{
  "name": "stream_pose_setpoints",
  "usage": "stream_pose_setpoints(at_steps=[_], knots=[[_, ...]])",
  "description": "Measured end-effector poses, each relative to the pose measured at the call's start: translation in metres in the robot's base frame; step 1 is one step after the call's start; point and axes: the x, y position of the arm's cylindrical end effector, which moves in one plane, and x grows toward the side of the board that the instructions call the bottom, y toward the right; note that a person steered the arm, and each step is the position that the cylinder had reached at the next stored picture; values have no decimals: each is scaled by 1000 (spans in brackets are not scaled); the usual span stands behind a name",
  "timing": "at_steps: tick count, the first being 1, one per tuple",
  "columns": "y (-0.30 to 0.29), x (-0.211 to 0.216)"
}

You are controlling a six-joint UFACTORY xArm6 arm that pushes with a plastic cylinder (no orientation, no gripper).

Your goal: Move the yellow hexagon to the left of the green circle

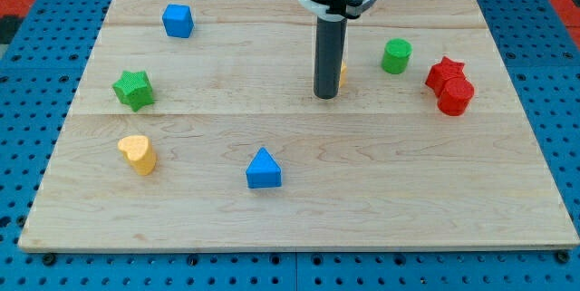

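The green circle (396, 56) stands at the view's upper right. The yellow hexagon (343, 73) is almost wholly hidden behind my rod; only a thin yellow sliver shows at the rod's right edge, left of the green circle. My tip (325, 95) rests on the board right in front of the hexagon, touching or nearly touching it.
A red star (444, 71) and a red cylinder-like block (455, 97) sit together at the right. A blue cube (178, 21) is at the upper left, a green star (134, 89) at the left, a yellow heart (137, 154) at the lower left, a blue triangle (264, 169) at bottom centre.
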Motion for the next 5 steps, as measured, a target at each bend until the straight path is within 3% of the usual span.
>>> stream_pose_setpoints(at_steps=[2,5], knots=[[24,2],[9,-45]])
